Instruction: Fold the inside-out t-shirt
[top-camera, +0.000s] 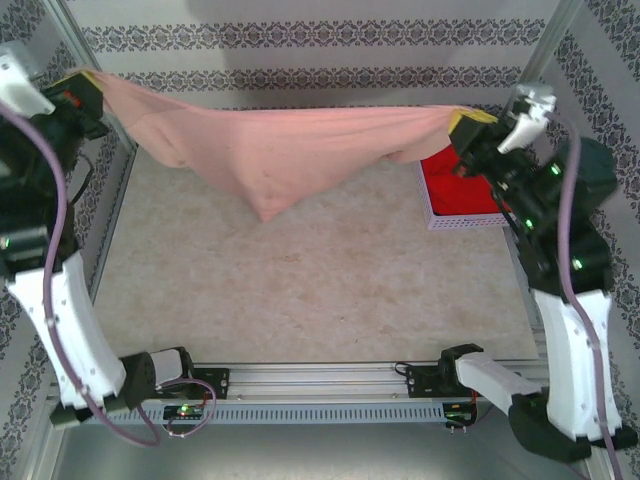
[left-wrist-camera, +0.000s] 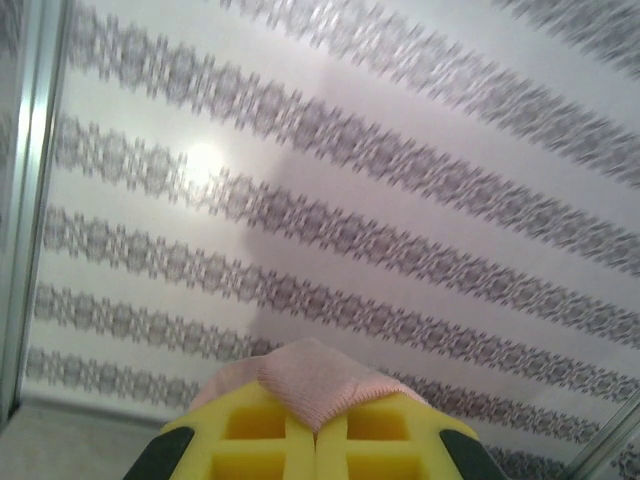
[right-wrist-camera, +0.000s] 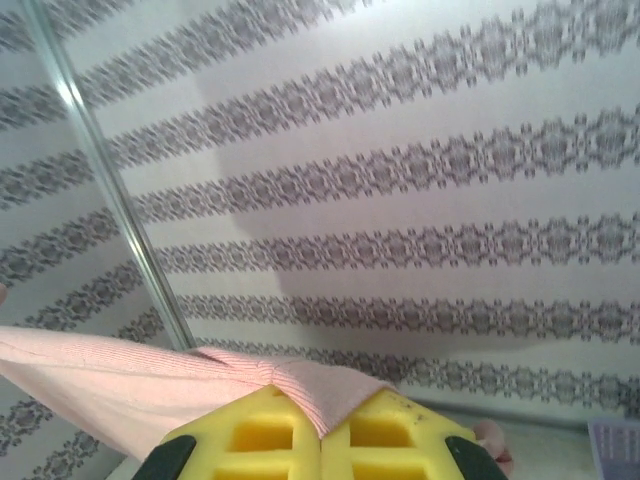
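Worktop (top-camera: 300, 290): beige, bare across its near half in front of the arm bases.
Inside-out t-shirt (top-camera: 300, 145): off the worktop, strung between the two arms over the far half; its middle sags to a point, and I cannot tell whether that point touches the surface.
Left end effector (top-camera: 85, 88): raised at far left, yellow fingers (left-wrist-camera: 250, 430) closed on a pink fold of the shirt (left-wrist-camera: 310, 380).
Right end effector (top-camera: 465, 125): raised at far right, closed on the opposite edge; cloth (right-wrist-camera: 100, 385) trails off to its left.
Red garment (top-camera: 455, 180): in a white basket (top-camera: 470, 221), just beside the right end effector.
Wall (top-camera: 300, 40): patterned stripes, behind everything.
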